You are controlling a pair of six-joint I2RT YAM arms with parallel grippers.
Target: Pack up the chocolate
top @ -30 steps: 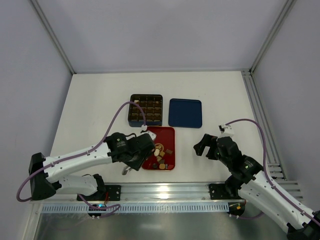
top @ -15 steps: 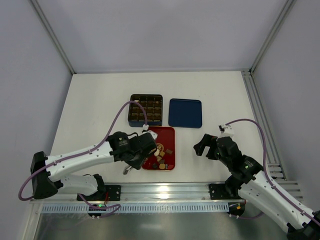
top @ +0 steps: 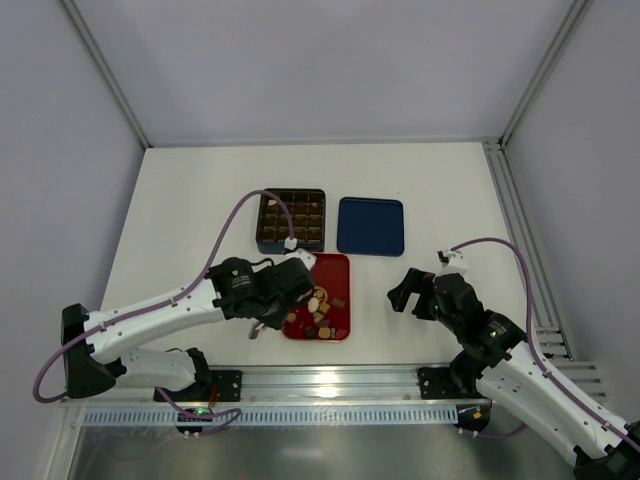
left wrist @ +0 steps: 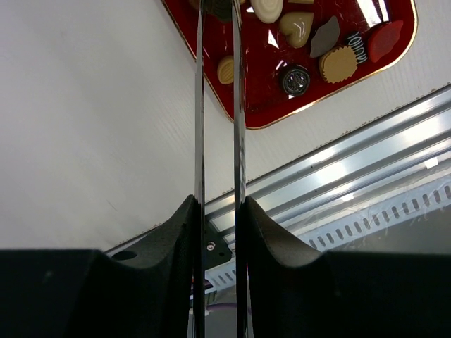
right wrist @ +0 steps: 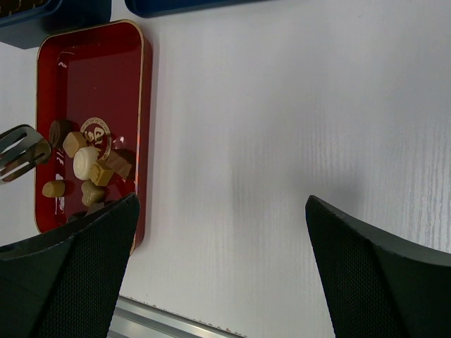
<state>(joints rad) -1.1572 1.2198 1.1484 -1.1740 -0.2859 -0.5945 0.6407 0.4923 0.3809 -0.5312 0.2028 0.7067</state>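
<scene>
Left end effector (left wrist: 218, 211) squeezes tongs (left wrist: 199, 105), now moved onto tray (right wrist: 91, 77), closing on a dark chocolate (left wrist: 223, 7) | right end effector (right wrist: 221, 211) open | pick starting

**No writing I can read**

From my right wrist, the tray (right wrist: 91, 70) carries a pale printed emblem. It may be letters, but it is too small for me to make out. From my left wrist, a dark round piece (left wrist: 296, 79) shows only rings. The top view gives me no legible word, number or label.
</scene>
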